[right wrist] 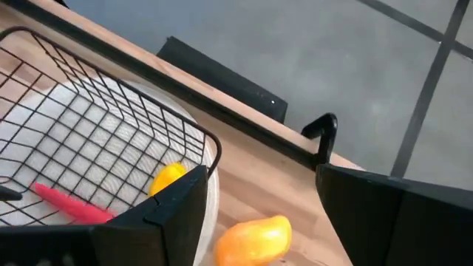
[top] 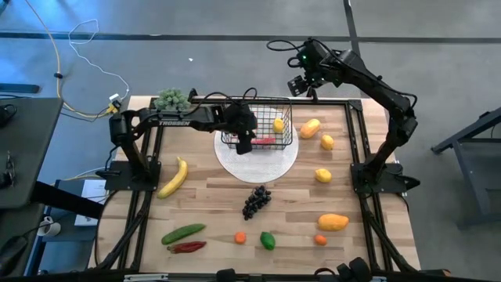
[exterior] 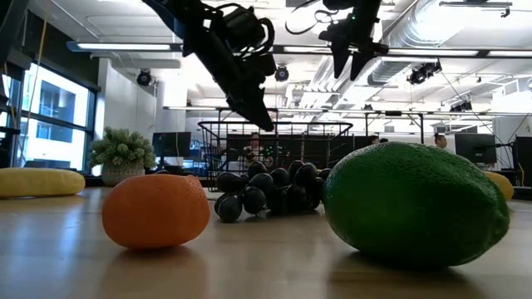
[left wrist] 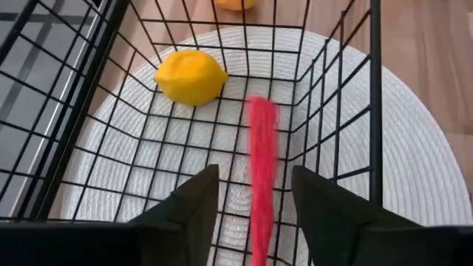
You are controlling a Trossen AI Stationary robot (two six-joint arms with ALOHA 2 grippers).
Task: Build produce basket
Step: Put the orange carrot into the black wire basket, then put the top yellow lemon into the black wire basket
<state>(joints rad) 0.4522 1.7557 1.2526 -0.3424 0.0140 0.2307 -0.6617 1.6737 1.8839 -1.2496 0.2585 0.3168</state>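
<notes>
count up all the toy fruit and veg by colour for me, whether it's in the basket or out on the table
Yellow: 5, one lemon in the basket, plus banana
Red: 2, one chilli in the basket
Green: 2
Orange: 3, including the mango
Dark purple: 1, the grapes
Total: 13

Surface: pale wooden slatted table [top: 211,205].
Far centre: round white woven plate [top: 266,164].
Left: yellow banana [top: 174,178].
Centre: dark grape bunch [top: 256,200].
Near right: orange mango [top: 333,222].
</notes>
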